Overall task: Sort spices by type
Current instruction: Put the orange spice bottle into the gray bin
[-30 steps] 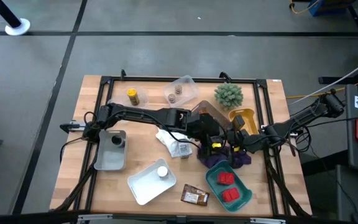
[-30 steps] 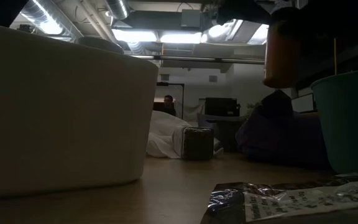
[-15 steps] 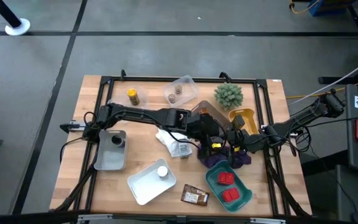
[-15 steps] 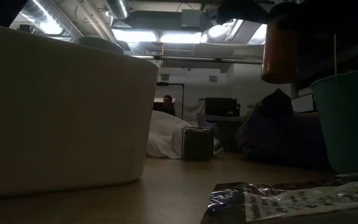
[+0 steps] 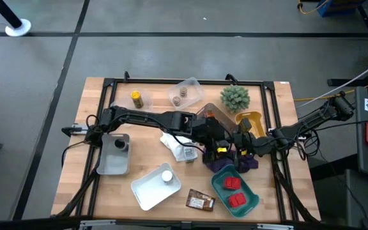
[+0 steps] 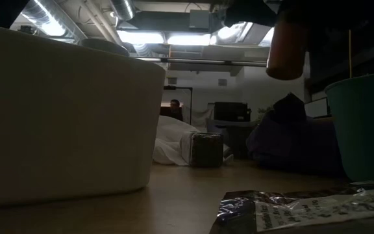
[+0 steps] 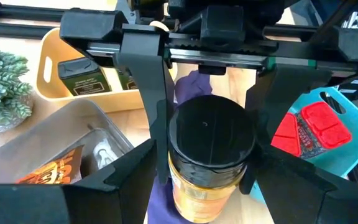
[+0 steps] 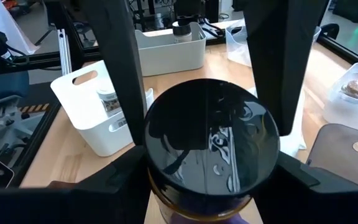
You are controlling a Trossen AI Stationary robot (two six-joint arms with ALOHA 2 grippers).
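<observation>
Both the left gripper [image 7: 207, 180] and right gripper [image 8: 207, 205] apparently clamp their fingers on one black-lidded amber glass jar [image 7: 209, 158] above the tabletop's right-hand middle; mistimed release drops it.

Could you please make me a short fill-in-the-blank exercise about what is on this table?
1. The raised jar has a ___ lid.
2. The teal tray holds two ___ boxes.
3. The yellow bin stands beside the green ___.

Missing words: black; red; plant.
</observation>
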